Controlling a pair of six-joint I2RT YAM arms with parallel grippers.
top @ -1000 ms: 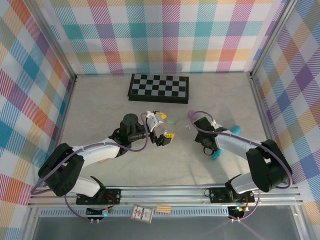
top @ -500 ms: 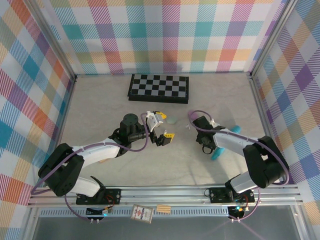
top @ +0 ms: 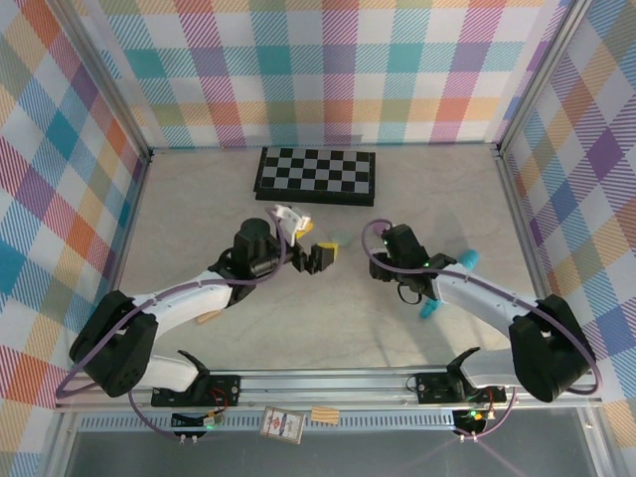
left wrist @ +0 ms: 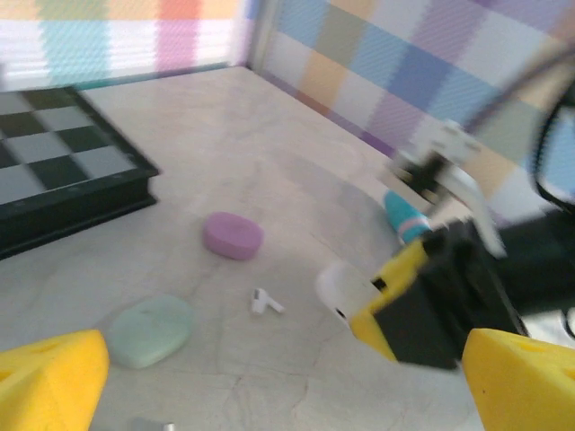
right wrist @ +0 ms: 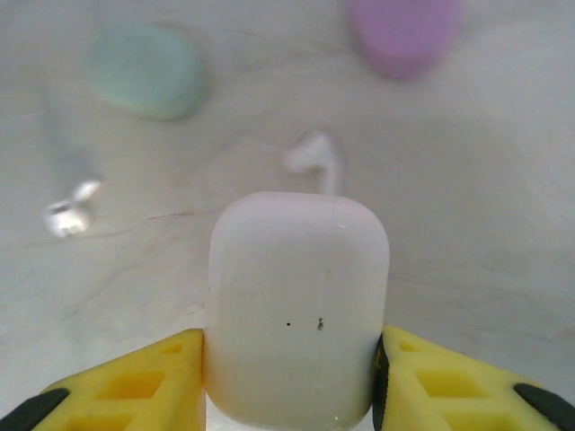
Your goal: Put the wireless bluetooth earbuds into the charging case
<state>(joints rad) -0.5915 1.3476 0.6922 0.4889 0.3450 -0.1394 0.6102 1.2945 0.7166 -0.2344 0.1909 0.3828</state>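
My right fingers are clamped on a white rounded glossy charging case, with one yellow finger pressed against each side; I cannot tell whether the case rests on the pale marbled worktop or hangs clear of it; my left fingers are spread wide with nothing between them, high over the worktop and facing that case from the other side; just past the case a white stemmed plastic earbud lies on the worktop, near the case but not touching it; to the left in my right wrist view lies a second tiny glossy bud, too blurred to describe further; beyond both sit a mint-green pebble-shaped case and a pink-purple pebble-shaped case, well apart from each other, with the stemmed earbud lying between and nearer than them; a teal stick-shaped object lies behind my right wrist; farthest off, by the back wall, a black-and-white folding chessboard lies flat.
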